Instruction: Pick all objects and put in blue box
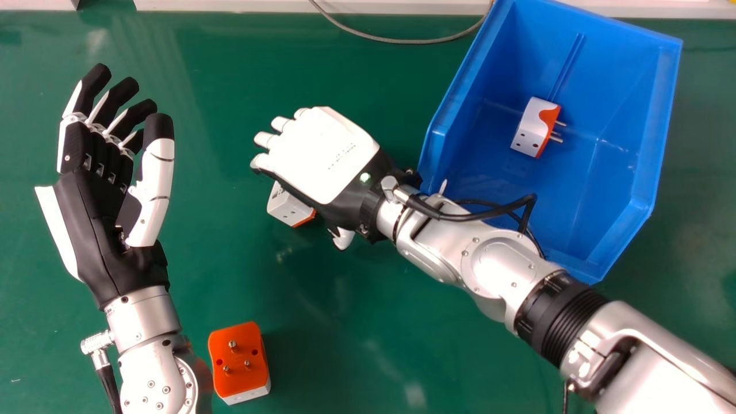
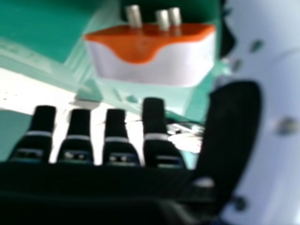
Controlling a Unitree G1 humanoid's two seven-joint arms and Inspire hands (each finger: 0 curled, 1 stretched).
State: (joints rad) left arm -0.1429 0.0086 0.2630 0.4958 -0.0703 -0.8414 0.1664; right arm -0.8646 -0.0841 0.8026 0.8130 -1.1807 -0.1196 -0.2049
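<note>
My right hand [image 1: 322, 155] is palm down over the table, left of the blue box [image 1: 627, 121]. A white and orange plug adapter [image 1: 290, 206] lies partly hidden under its near edge. In the right hand view, the adapter [image 2: 154, 63] lies beside the palm of my right hand [image 2: 154, 117], with its pins showing; the fingers are extended and do not hold it. Another adapter [image 1: 240, 356], orange face and pins up, rests near the front edge of the view. Inside the box lies a third adapter [image 1: 532, 127]. My left hand [image 1: 103, 230] stays at the left, fingers relaxed, holding nothing.
The green table [image 1: 345, 322] carries everything. A grey cable [image 1: 397, 41] curves along the back, beside the box. My right forearm [image 1: 489, 264] crosses in front of the box's near left corner.
</note>
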